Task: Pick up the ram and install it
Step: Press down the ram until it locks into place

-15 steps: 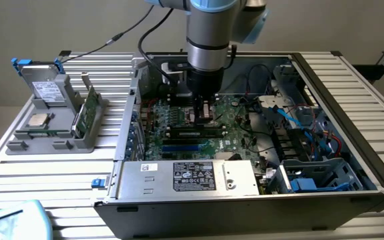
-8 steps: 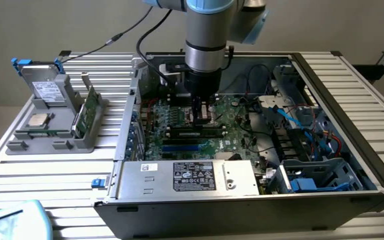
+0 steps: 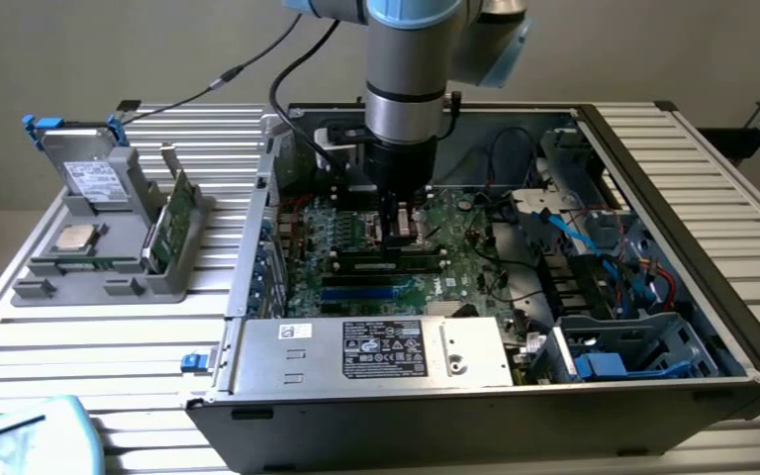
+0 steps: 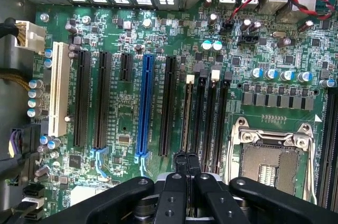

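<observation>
One stick, ram (image 3: 391,262), already lying in motherboard (image 3: 353,242) slot inside PC case (image 3: 697,287). Gripper (image 3: 399,234) closed, fingertips (image 4: 187,161) together, pressing straight down on ram top edge, not gripping it. Pickup done; seating looks near complete, latch state unclear.

Tabletop (image 3: 155,336) under my arm: pale slatted metal, ribs running across the exterior view.

On it:
- Open PC case (image 3: 697,327), dark, standing toward the exterior view's right and taking up most of the surface.
- Grey rack (image 3: 90,272), near the exterior view's left, just beside the case. It carries a drive (image 3: 90,178), a silver chip (image 3: 76,236) and an upright green card (image 3: 175,223).
- Pale blue object (image 3: 17,440) at the near left corner, cut off by the frame edge.
</observation>
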{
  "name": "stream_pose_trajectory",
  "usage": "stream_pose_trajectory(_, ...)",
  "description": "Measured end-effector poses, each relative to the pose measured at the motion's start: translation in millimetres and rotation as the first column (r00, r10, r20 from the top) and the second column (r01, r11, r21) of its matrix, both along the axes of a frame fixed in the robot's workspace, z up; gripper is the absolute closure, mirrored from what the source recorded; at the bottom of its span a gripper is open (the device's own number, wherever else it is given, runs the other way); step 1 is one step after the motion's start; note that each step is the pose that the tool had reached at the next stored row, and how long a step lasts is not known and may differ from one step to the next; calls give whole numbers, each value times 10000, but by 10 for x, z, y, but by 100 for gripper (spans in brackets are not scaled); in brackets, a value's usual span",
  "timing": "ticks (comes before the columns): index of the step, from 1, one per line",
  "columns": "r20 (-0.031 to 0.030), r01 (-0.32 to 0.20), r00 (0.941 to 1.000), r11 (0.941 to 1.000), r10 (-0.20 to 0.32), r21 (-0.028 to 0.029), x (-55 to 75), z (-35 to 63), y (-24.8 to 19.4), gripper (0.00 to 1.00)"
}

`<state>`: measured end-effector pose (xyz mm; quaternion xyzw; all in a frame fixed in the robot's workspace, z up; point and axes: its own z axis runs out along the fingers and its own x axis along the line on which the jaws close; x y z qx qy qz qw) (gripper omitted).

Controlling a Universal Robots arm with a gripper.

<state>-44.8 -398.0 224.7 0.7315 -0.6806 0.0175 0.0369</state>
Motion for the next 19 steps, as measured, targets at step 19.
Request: stream_pose_trajectory(19,-103,2,9999,10000,-2,20,35,254,-33,89)
